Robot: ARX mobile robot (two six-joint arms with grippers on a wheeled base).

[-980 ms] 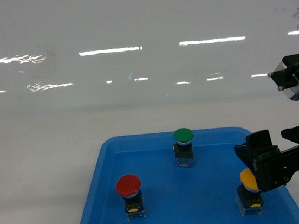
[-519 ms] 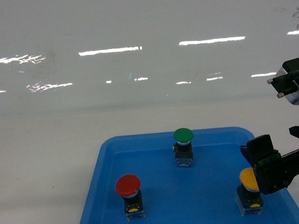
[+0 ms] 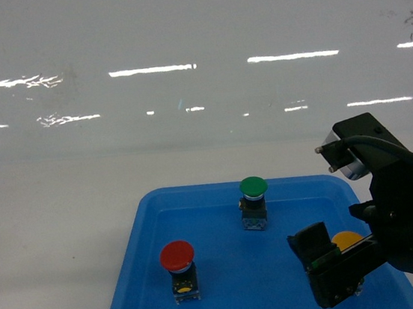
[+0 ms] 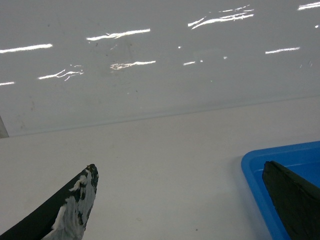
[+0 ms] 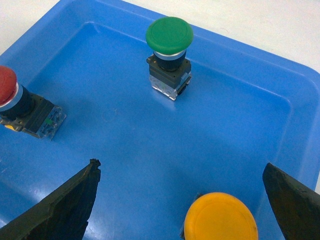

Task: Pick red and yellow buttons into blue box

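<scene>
Yellow button (image 5: 220, 218) now sits between my right gripper's (image 5: 180, 200) spread jaws; I've swung in over the tray (image 3: 155, 228), so closing comes next. Left gripper (image 4: 185, 200) hangs apart beside the tray.

White tabletop (image 3: 51, 241), glossy white wall (image 3: 190, 21) (streaked with light reflections)

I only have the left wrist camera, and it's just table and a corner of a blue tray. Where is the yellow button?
Observer: The yellow button stands in the tray, lined up between the right hand's open fingers, not gripped.
Operator: And the red one?
Observer: The red button stands upright at the tray's near left, nothing touching it.
Operator: Can you see the blue box?
Observer: No, none of the views shows it.
</scene>
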